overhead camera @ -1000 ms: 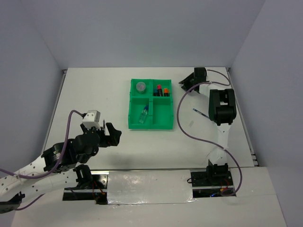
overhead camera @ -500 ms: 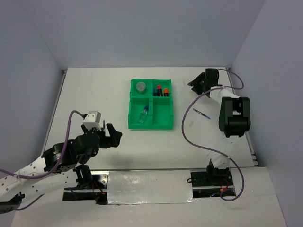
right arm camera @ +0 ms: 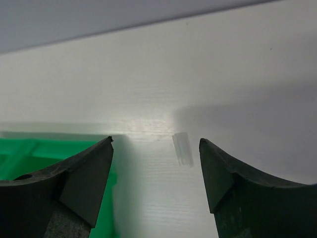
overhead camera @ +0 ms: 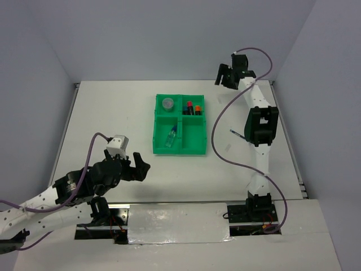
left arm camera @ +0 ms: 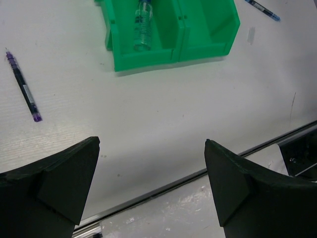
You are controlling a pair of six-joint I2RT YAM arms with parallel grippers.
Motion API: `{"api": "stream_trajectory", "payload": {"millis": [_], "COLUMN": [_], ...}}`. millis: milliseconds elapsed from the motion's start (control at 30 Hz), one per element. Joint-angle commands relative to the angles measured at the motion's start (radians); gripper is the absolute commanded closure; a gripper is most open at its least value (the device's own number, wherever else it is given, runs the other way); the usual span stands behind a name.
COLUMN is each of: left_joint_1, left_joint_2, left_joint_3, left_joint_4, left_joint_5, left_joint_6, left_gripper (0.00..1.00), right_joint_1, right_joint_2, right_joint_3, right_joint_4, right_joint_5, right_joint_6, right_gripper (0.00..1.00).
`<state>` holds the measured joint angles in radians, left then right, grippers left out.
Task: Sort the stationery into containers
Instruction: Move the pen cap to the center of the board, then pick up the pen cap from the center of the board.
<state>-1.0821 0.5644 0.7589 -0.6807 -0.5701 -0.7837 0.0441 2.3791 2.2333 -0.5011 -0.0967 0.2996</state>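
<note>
Overhead: green tray (overhead camera: 197,148) holds grey disc (overhead camera: 167,103), markers (overhead camera: 193,107), bottle (overhead camera: 172,135); a blue pen (overhead camera: 237,134) lies right of it on the worktop (overhead camera: 113,124). Left wrist: left claw (left arm camera: 151,144) wide, empty (purple-tipped pen (left arm camera: 22,87) left of the tray). Right wrist: right claw (right arm camera: 156,141) wide, empty, above the tray's corner.

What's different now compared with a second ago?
The right gripper swung out to the right, then back toward the far edge of the table, holding nothing. The left gripper shifted slightly nearer and rightward. The green tray, its contents and the blue pen beside it stayed put.
</note>
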Motion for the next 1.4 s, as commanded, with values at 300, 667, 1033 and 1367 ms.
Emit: {"api": "stream_trajectory", "payload": {"millis": [300,667,1033,1367], "left_joint_1": [-0.025,-0.029,-0.038,-0.059], "left_joint_2": [0.049,0.058,0.037,0.008], "left_joint_3": [-0.013,-0.015,-0.013,-0.021], "left_joint_4": [0.063,0.076,0.070,0.064], "left_joint_5": [0.042,0.045,0.038,0.021], "left_joint_6": [0.037,0.046,0.040,0.031], "left_gripper": [0.01,0.01,0.01,0.01], "right_joint_1": [0.050,0.053,0.068,0.069], "right_joint_2": [0.196,0.206,0.212,0.213], "right_joint_3": [0.233,0.183,0.130,0.103], "right_joint_4": [-0.217,-0.244,-0.277,-0.360], "right_joint_5": [0.071,-0.011,0.034,0.017], "right_joint_6": [-0.358,-0.428,-0.462,-0.472], "right_gripper": [0.22,0.38,0.56,0.92]}}
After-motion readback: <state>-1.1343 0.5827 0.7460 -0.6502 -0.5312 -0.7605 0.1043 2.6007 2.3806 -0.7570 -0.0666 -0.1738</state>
